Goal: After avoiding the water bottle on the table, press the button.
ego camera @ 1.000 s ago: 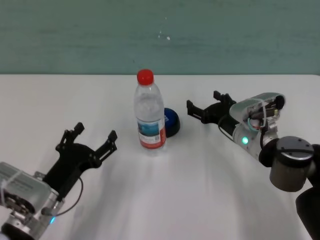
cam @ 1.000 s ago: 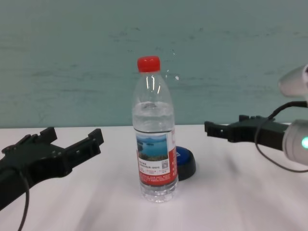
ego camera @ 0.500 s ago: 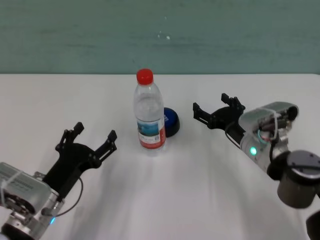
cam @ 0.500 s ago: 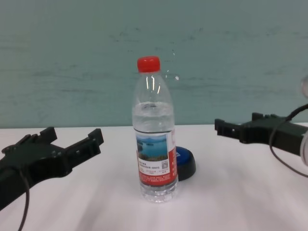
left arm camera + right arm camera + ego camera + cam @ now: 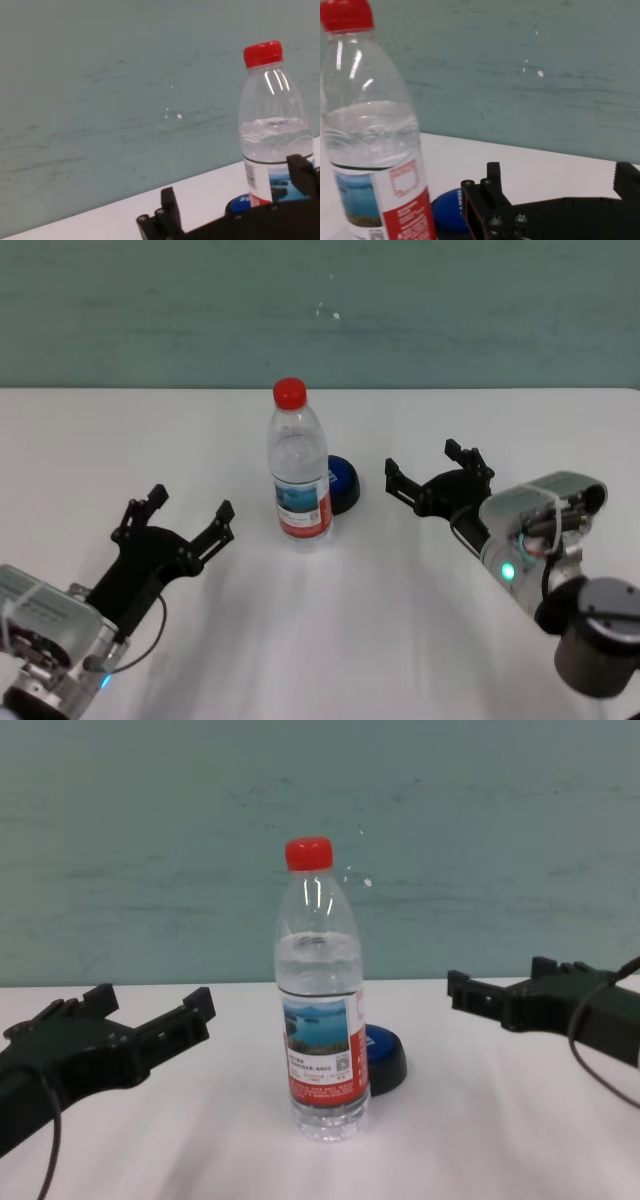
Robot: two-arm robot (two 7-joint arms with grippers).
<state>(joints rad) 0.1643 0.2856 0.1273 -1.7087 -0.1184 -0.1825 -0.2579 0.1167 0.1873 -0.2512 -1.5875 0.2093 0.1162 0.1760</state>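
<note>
Jaws: both sets stand spread and hold nothing; the right gripper (image 5: 438, 476) hovers over the table to the right of the button, and the left gripper (image 5: 180, 520) hovers at the near left, well apart from the bottle.
Button: the button (image 5: 341, 483) lies on the table (image 5: 320, 640) just behind the water bottle (image 5: 299, 465) and to its right, so close that the bottle's base may touch it; from the chest view only its right part shows past the label.
Bottle: upright, cap on, partly filled with clear water, tall and narrow at the base.
Open path: the right side of the button looks clear of the bottle, and the right gripper faces it from there.
Risk, tipping: a sweep from the front or left would likely strike the bottle, and a tall narrow bottle should topple easily.
Risk, side brush: with fingers spread wide, the finger nearer the bottle may clip it as the other comes down on the dome.
Risk, weak press: a touch on the sloped edge of the dome might slide off or push the button along the table instead of pressing it.
Risk, left arm: any move inward would probably meet the bottle first.
</note>
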